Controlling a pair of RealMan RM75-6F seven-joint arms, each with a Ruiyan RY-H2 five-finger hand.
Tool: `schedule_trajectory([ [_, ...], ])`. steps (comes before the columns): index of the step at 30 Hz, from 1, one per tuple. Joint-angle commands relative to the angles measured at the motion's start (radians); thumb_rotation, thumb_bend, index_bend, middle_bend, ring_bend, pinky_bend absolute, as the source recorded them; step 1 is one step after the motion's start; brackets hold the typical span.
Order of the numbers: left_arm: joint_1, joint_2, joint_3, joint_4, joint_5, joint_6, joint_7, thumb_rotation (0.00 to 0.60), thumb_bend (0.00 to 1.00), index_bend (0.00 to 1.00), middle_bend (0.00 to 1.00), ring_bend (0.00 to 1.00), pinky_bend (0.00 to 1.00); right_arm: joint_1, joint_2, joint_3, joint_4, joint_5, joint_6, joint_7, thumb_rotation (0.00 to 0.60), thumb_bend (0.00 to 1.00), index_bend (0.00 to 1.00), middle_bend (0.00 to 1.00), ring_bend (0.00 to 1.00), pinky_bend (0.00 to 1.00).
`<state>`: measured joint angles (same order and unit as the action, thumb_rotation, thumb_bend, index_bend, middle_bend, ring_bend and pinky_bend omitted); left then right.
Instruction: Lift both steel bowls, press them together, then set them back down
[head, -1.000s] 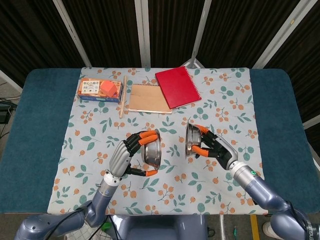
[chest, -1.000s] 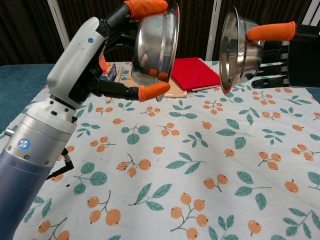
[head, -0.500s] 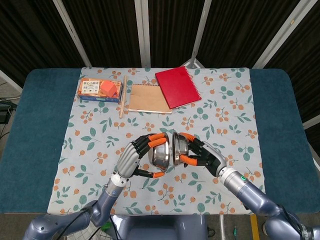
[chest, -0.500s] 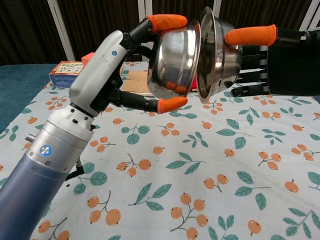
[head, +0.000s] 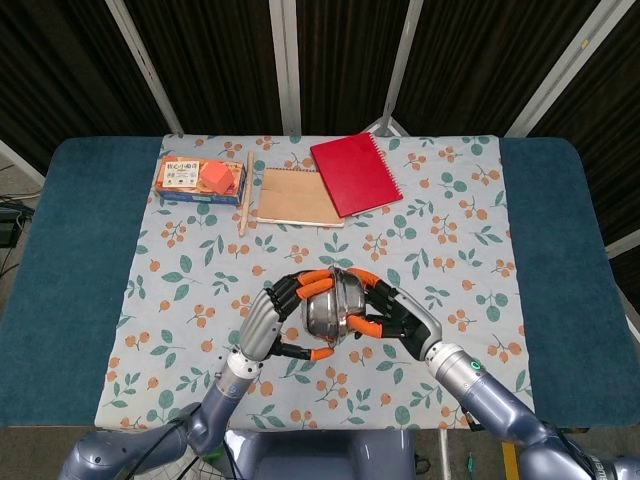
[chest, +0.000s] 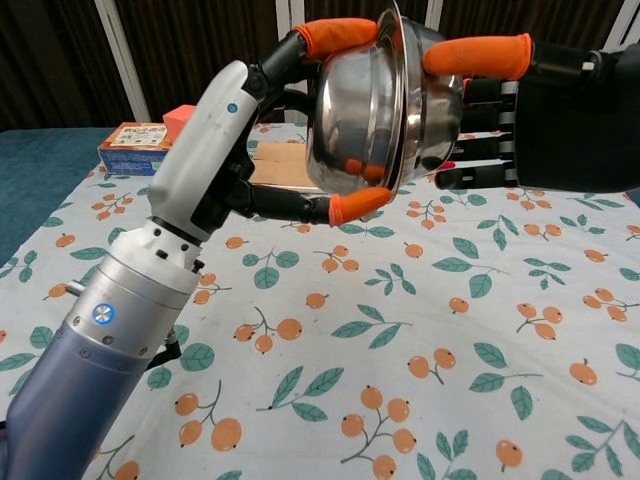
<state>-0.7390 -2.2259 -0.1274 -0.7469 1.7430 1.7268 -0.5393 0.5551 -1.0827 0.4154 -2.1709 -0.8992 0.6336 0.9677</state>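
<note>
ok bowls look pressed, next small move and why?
Probably draw the hands apart: the left bowl and right bowl meet rim to rim, held above the tablecloth by the left hand and right hand; setting down remains.

place: looks like a robot lab or test rig, not anyone's home
backdrop: dark curtains (head: 210, 60) hung behind bare metal frame poles (head: 284, 65)
table: blue padded table (head: 70, 260) with a leaf-and-berry print cloth (head: 450, 230) on top
props: red notebook (head: 355, 172), brown notebook (head: 297, 196), small box (head: 200, 180), a wooden stick (head: 245, 192), all lined up along the far edge
</note>
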Motion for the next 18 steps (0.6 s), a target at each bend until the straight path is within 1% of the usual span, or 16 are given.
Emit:
schedule_trajectory([
  [1,0.006,0.008,0.007,-0.009,0.003,0.006,-0.003,0.6,0.33,0.47,0.6,0.46,0.71,-0.003,0.004,0.001,-0.002,0.006,0.003,-0.006,0.6,0.41,0.83,0.75,0.63,0.53],
  [6,0.028,0.046,0.032,-0.045,0.019,0.033,0.004,0.6,0.33,0.47,0.6,0.46,0.71,-0.024,0.028,0.011,0.007,-0.003,0.012,-0.009,0.6,0.41,0.83,0.75,0.63,0.53],
  [12,0.047,0.125,0.041,-0.109,0.026,0.043,0.046,0.6,0.33,0.47,0.6,0.46,0.71,-0.059,0.057,0.01,0.066,-0.039,0.039,-0.03,0.6,0.41,0.83,0.75,0.63,0.53],
  [14,0.059,0.168,0.042,-0.13,0.017,0.034,0.071,0.6,0.33,0.47,0.6,0.46,0.71,-0.066,0.061,-0.009,0.11,-0.065,0.062,-0.081,0.6,0.41,0.83,0.75,0.63,0.53],
  [18,0.071,0.255,0.04,-0.198,-0.002,-0.005,0.121,0.6,0.33,0.46,0.6,0.46,0.71,-0.062,0.045,-0.061,0.197,-0.116,0.123,-0.231,0.6,0.41,0.83,0.75,0.63,0.53],
])
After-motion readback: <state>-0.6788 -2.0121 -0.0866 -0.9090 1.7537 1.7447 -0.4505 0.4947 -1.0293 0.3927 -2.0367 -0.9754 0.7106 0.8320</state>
